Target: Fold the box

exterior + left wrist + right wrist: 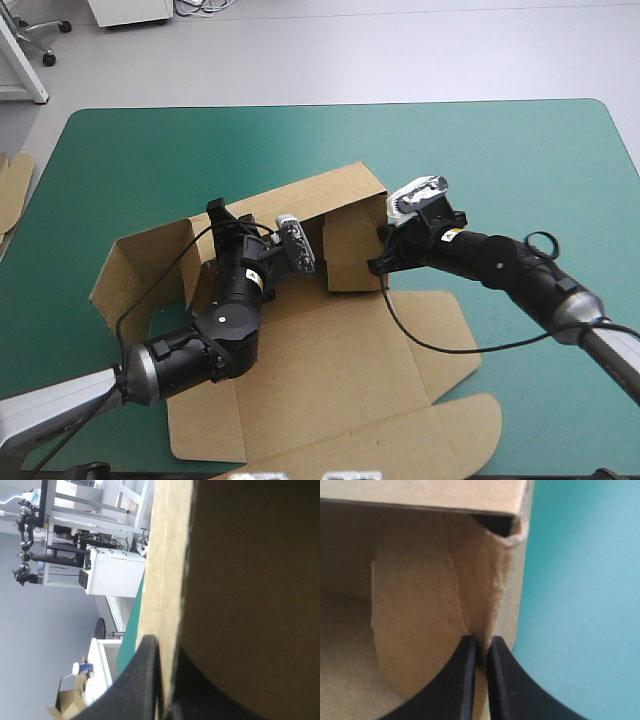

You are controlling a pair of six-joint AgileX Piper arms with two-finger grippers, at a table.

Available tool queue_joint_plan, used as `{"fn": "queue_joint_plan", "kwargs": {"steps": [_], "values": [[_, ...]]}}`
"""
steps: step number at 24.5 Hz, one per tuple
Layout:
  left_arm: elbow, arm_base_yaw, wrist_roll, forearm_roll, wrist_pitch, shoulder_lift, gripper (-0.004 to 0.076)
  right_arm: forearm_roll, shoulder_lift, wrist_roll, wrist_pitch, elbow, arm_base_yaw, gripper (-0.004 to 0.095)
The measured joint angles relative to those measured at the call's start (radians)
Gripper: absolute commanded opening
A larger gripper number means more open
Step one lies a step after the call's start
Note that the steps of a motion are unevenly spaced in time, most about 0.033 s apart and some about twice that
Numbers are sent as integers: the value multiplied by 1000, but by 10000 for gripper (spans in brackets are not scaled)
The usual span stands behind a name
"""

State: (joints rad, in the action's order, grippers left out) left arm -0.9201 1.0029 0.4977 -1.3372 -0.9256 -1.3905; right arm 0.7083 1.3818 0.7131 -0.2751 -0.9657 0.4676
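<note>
Two arms are engaged on one workpiece. The desk (520, 160), under its teal-green cover, carries the brown box (330, 370), which lies centrally and reaches toward the near edge. Its base and lid panel (440, 400) lie flat on the robot's side of both sets of fingers, and its raised walls stand at and just beyond them. A spare edge of more board (12, 190) shows at the desk's left edge, well apart from the work. The rear wall (300, 195) is up but leaning, and a side wall (352, 250) stands between the two grippers. The left fingers (216, 213) are clamped on the upper edge of a raised wall. In the left wrist view one black finger (140, 680) lies on one face of the board's edge and the other on its far face, all but closed. The right fingers (384, 258) likewise pinch the side wall near its corner. In the right wrist view the sheet passes between them (457, 680), with a folded-over panel ahead and bare cover to one side. Assessment: the step in hand is wall erection, with both walls held upright and not yet locked. The next move appears to call for bringing the corner square, folding the side wall's flap over and pressing it down to tuck. Each grip needs to hold so that neither wall falls back.
</note>
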Motion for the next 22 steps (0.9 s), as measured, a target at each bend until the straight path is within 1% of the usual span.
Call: {"fn": "queue_joint_plan", "kwargs": {"steps": [2, 5, 8, 11, 12, 16, 18, 19, 20, 21, 22], "values": [[0, 0, -12, 17, 21, 8, -14, -13, -57, -17, -145, 0, -44, 23], [0, 0, -19, 37, 52, 13, -14, -28, -120, -30, -277, 1, -88, 159], [0, 2, -22, 37, 75, 14, -14, -40, -172, -32, -330, 1, -107, 350], [0, 3, -26, 39, 90, 13, -14, -37, -207, -39, -368, 1, -108, 484], [0, 4, -26, 39, 91, 13, -14, -37, -210, -41, -386, 1, -108, 489], [0, 4, -27, 39, 92, 13, -14, -53, -200, -47, -389, 1, -108, 489], [0, 4, -43, 39, 93, 13, -14, -127, -193, -83, -391, 1, -108, 484], [0, 4, -52, 39, 93, 13, -14, -202, -193, -126, -391, 0, -108, 470], [0, 4, -53, 39, 93, 13, -14, -247, -193, -159, -388, -1, -108, 408], [0, 4, -52, 39, 93, 13, -14, -326, -196, -243, -376, -12, -108, 267], [0, 4, -52, 39, 93, 13, -14, -368, -204, -299, -366, -37, -108, 134]]}}
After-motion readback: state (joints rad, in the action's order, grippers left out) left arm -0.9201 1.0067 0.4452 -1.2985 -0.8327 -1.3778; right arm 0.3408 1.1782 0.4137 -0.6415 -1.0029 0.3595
